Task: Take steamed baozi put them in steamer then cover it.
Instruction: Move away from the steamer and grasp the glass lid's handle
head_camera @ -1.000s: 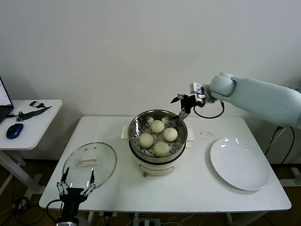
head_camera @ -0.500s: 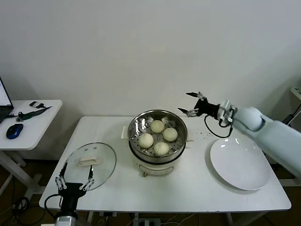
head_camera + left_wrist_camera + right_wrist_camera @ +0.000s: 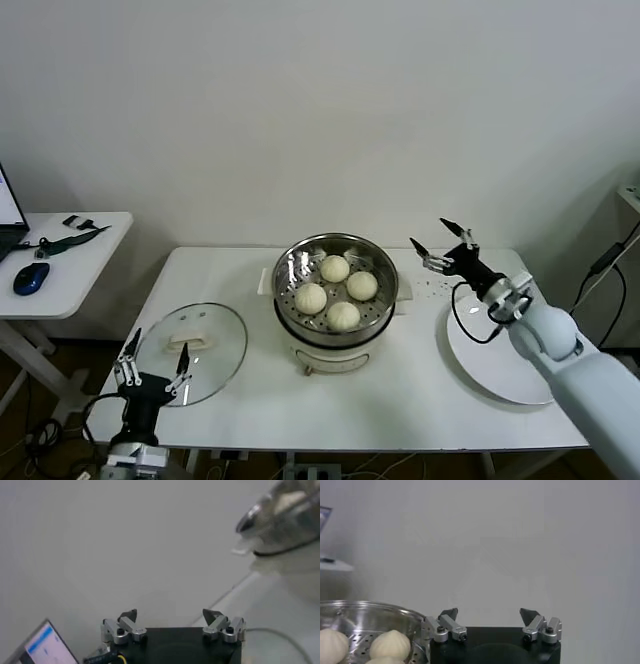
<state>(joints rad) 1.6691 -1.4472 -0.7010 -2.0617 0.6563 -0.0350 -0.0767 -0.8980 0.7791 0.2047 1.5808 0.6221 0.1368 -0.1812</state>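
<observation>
Bare bench lay open in front of the steamer; the glass cover and white plate blocked either side.

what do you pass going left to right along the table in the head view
left gripper with open jaws → glass lid → steamer holding four buns → right gripper with open jaws → white plate

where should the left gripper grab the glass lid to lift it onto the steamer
Grip the white rectangular handle at the centre of the glass lid, coming straight down from above. The lid lies flat on the table with its handle up, and the rim is thin and flush with the surface. The open left gripper hovers at the lid's near edge; close its fingers across the handle's narrow width.
</observation>
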